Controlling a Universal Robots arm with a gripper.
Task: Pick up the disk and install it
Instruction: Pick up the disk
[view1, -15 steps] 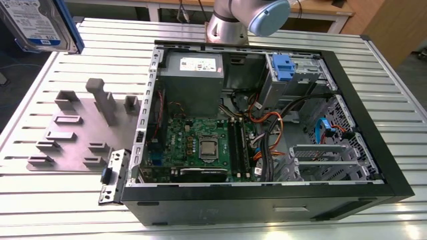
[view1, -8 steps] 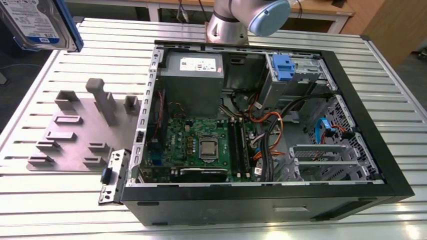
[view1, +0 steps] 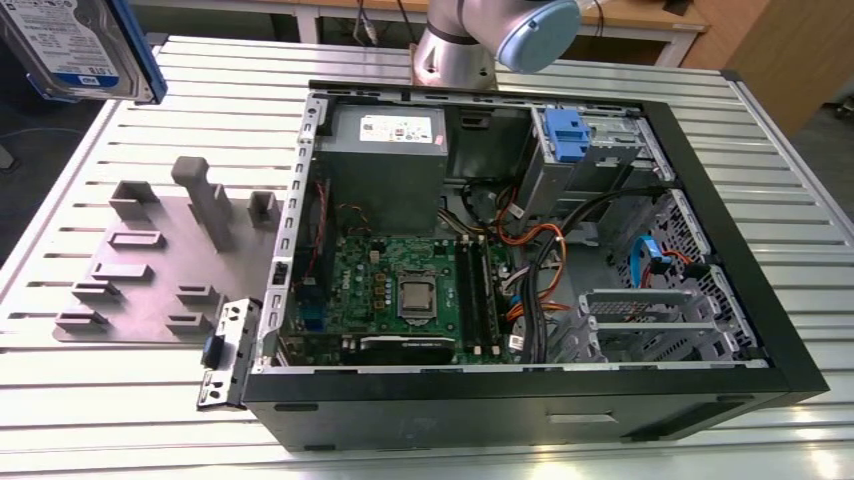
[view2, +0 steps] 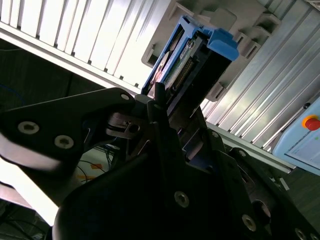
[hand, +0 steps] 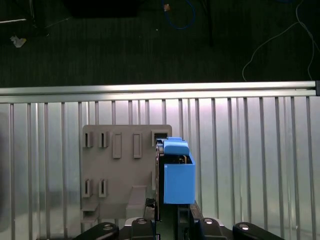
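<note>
Disk (view1: 70, 45) was clamped in the gripper (hand: 167, 212) and held in the air above the grey holder plate (hand: 125, 165) on the table (view1: 774, 140).

Open computer case (view1: 534, 400) lies on its side on the ribbed metal tabletop (view1: 134, 400). Inside: grey power supply (view1: 387, 160) at the far end, with a blue-handled drive caddy (view1: 567, 135) near it toward the exterior view's right. Green motherboard (view1: 400, 290) has a bare processor (view1: 416, 296), with orange cables (view1: 534, 235) beside the board. Grey fixture plate (view1: 147, 270) with posts and slots sits just beside the case, on the exterior view's left. Red button (view2: 311, 122) sits on a pale box in the second wrist view.
</note>
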